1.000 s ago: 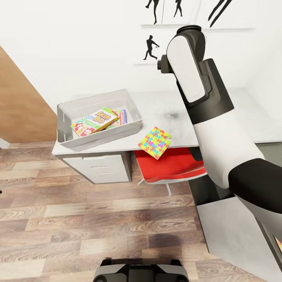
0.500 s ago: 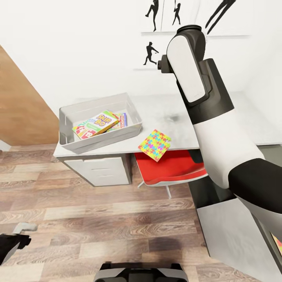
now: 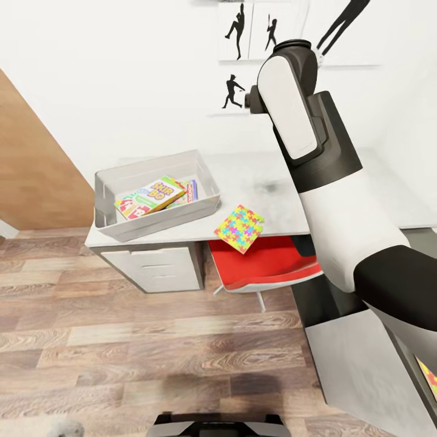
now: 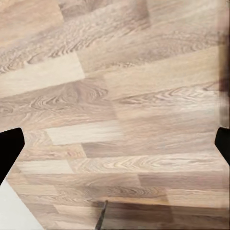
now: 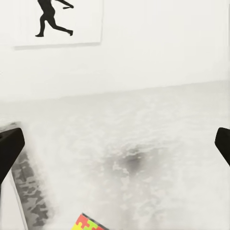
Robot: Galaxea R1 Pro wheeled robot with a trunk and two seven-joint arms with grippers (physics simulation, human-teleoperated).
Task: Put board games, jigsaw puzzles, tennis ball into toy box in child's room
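Toy box [image 3: 103, 185] on worktop [image 3: 273, 182] far left, board games [image 3: 149, 195] inside; jigsaw puzzle [image 3: 240, 227] overhanging near edge; right gripper [image 5: 115, 143] spread apart above worktop; left gripper [image 4: 115, 143] apart, over floor [image 3: 152, 334]; risk: nudged puzzle tipping onto red chair [image 3: 267, 264].

The toy box [image 3: 109, 200] sits at the desk's [image 3: 273, 182] left end, holding the Skip-Bo game box [image 3: 152, 195] atop other printed boxes. A jigsaw puzzle [image 3: 240, 228] overhangs the desk's front edge above a red chair [image 3: 267, 262]. The right arm [image 3: 328, 188] rises over the desk.
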